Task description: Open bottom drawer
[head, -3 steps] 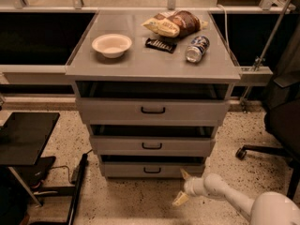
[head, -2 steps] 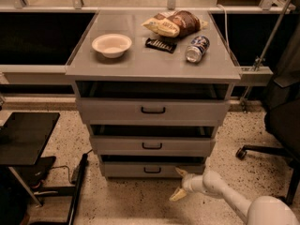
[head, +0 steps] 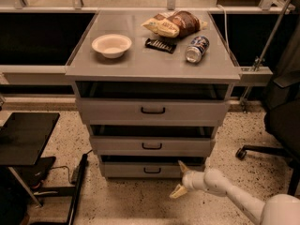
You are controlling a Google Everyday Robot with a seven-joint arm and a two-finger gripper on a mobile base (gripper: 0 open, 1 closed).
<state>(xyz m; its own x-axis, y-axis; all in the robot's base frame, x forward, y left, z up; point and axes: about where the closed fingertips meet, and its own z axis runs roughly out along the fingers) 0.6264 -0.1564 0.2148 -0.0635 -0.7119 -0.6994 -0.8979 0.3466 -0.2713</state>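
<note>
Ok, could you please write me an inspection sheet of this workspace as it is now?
Surface: grey cabinet top, carrying a few items.
Job's things: bottom drawer, lowest of three; its black handle is not gripped.
Clutter: white bowl, snack bags, dark packet, can lying on its side.
Grippers: gripper open, low near the floor, at the drawer's right end, to the right of the handle.
Cables: thin cable on the floor at left.
Surroundings: speckled floor, black table at left, office chair at right.
</note>
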